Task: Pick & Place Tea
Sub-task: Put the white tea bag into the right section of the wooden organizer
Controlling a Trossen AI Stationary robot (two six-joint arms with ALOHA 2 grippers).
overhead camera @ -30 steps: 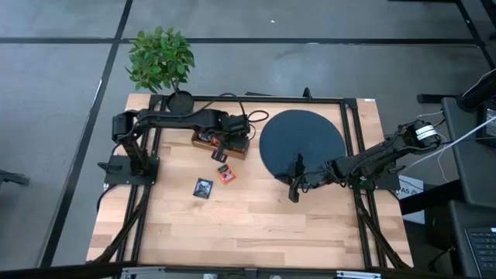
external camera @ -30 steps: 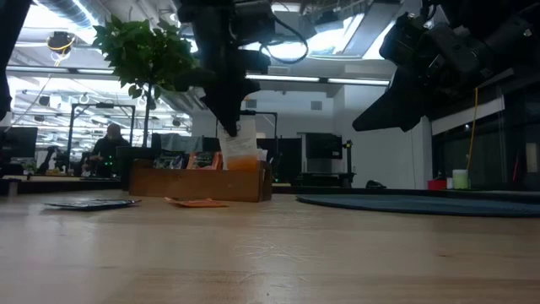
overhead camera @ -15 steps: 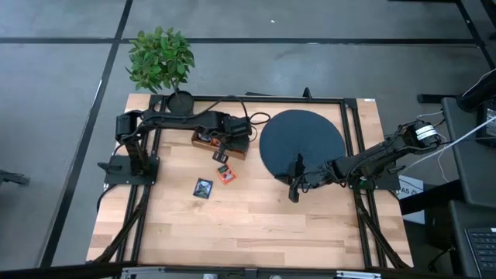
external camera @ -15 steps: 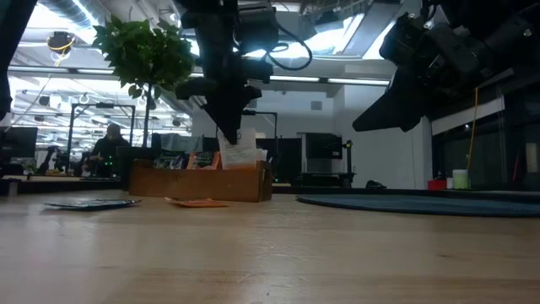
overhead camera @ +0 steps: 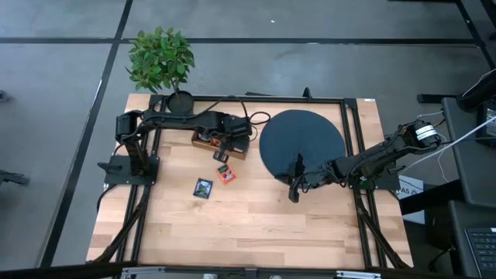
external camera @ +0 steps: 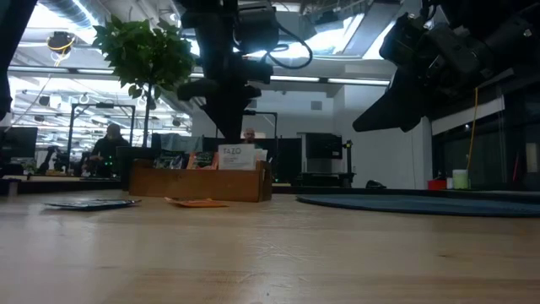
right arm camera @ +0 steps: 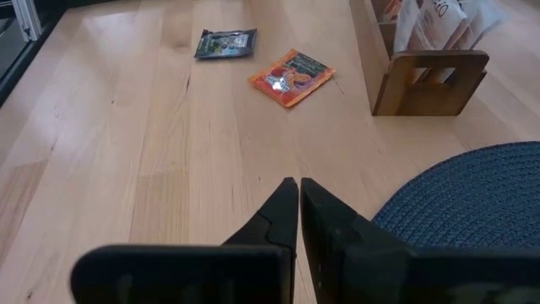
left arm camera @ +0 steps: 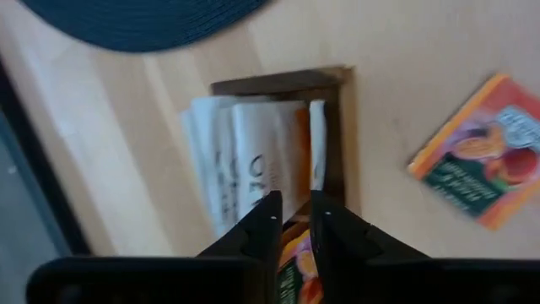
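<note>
My left gripper (left arm camera: 294, 207) hangs fingers down over the right end compartment of the long wooden tray (overhead camera: 221, 144), narrowly open and empty. Several white-and-orange sachets (left arm camera: 253, 160) stand on edge in that compartment; the nearest one (external camera: 236, 156) shows above the tray wall, just below my fingertips and apart from them. A red-orange sachet (overhead camera: 226, 173) and a dark green sachet (overhead camera: 203, 187) lie flat on the table in front of the tray. My right gripper (right arm camera: 299, 186) is shut and empty, low over the table beside the black round disc (overhead camera: 302, 143).
A potted plant (overhead camera: 160, 58) stands at the table's far left corner. The black disc covers the far right part of the table. Bare wood lies toward the near edge (overhead camera: 232, 232). People and desks show in the room beyond the table.
The white-and-orange sachet that hung below my left gripper's fingers has gone down into the tray's end compartment and now stands there, apart from the fingertips. My left gripper has stayed over the tray. My right arm has kept still.
</note>
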